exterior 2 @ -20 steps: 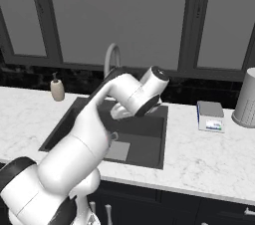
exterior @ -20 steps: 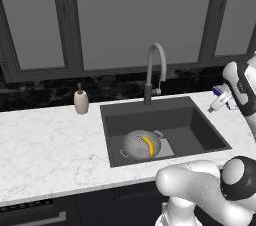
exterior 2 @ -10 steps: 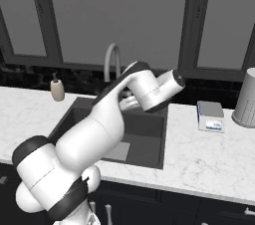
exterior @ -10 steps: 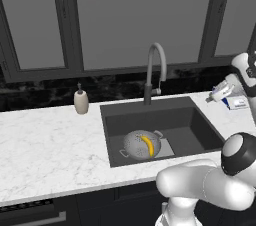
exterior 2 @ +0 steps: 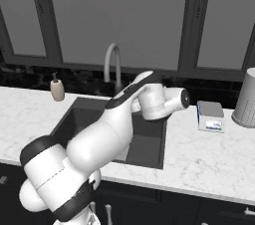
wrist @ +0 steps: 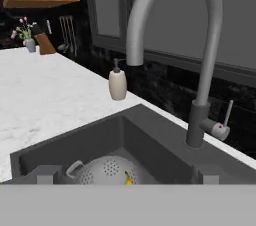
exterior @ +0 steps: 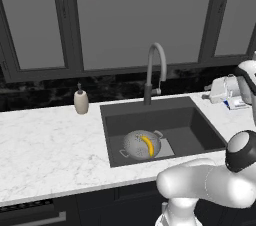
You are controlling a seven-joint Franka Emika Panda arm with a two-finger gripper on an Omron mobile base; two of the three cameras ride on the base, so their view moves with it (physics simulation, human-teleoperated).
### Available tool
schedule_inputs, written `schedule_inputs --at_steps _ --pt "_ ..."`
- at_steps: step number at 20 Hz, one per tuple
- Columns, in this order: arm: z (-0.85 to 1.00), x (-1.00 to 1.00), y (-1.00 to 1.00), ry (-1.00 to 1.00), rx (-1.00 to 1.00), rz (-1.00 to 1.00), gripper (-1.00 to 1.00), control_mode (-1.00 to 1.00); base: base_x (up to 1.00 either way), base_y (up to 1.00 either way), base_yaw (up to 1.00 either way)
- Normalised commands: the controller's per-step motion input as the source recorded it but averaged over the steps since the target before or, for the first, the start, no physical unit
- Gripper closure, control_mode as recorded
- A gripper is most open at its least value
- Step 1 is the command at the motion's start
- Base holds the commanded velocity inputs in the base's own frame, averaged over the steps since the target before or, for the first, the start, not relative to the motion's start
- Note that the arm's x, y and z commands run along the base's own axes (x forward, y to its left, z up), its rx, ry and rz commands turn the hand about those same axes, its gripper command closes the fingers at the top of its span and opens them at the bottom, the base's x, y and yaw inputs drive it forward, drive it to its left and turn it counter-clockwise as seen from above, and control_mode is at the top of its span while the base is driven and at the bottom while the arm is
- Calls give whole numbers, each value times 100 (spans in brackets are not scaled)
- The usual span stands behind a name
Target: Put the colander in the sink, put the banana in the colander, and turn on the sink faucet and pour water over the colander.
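The round silver-grey perforated metal colander point(exterior: 140, 144) sits on the floor of the large dark grey recessed sink point(exterior: 192, 121), toward its front left, with the small curved yellow banana point(exterior: 147, 145) lying inside it. The tall grey gooseneck sink faucet point(exterior: 155, 72) stands behind the sink, a short beige soap dispenser point(exterior: 81, 101) on the white marble counter point(exterior: 45, 140) to its left. The gripper point(exterior: 206, 94) hovers right of the faucet, above the sink's back right corner; I cannot tell whether its fingers are apart or together.

Glossy white rounded arm point(exterior 2: 99, 144) — dark joint bands.

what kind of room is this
A rendered kitchen, by the look of it: a dark sink set in a white marble counter under a gooseneck faucet, with a soap dispenser beside it and a colander holding a banana in the basin.
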Motion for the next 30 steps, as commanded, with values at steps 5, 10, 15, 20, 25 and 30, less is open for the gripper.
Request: schedule_inputs --at_steps 5,10,15,20,25,30 --pt "0 33 15 -20 17 0 -100 -100 0 0 0" --pt "0 35 1 -10 20 1 -100 -100 0 0 0" --pt "0 26 0 -3 18 7 -100 -100 0 0 0" --pt "0 27 1 -1 13 7 -100 -100 0 0 0" --pt "-7 38 11 0 6 3 -100 -100 0 0 0" --pt "-13 34 14 0 1 3 -100 -100 0 0 0"
